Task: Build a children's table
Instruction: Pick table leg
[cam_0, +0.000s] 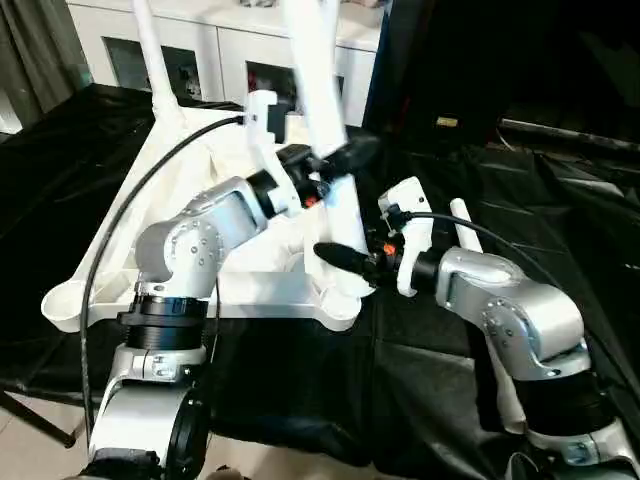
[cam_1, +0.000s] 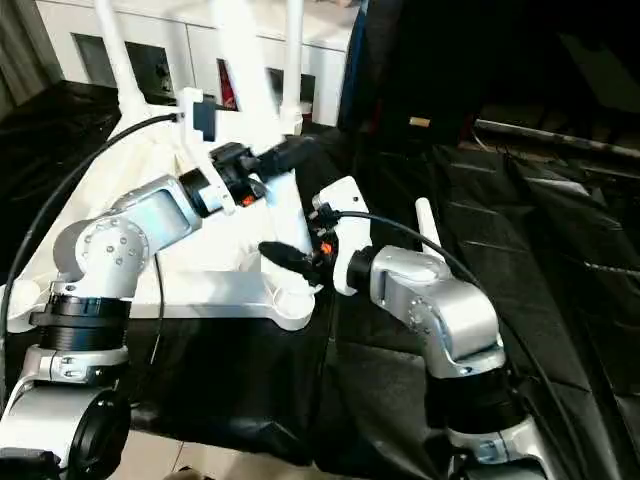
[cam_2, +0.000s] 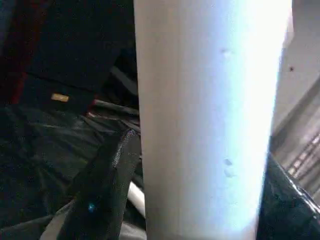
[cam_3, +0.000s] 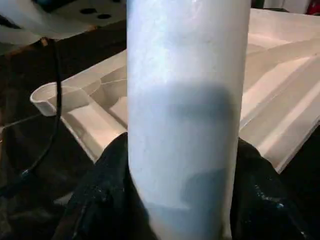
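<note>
Gripping one white leg (cam_0: 318, 90) with both hands, I have it standing nearly upright over the near right corner of the table top (cam_0: 200, 270), which lies upside down on the black cloth (cam_0: 560, 190). My left gripper (cam_0: 335, 160) pinches the leg higher up, one black finger (cam_2: 102, 187) on each side of the tube. My right gripper (cam_0: 345, 262) clamps the same leg low down, just above the round corner socket (cam_0: 340, 300), its fingers (cam_3: 100, 195) pressed against both sides of the tube. Whether the leg's foot is fully seated in that socket I cannot tell, since my right fingers cover the joint.

Two more legs already stand in the far corners: one at the back left (cam_0: 150, 50) and another (cam_1: 292, 60) behind the leg I am holding. A fourth leg (cam_0: 468, 235) lies loose on the cloth, just beyond my right forearm (partly hidden by it). The near left socket (cam_0: 62, 300) is open, at the cloth's front edge. A white cabinet (cam_0: 215, 50) with glass doors stands behind the big table.
</note>
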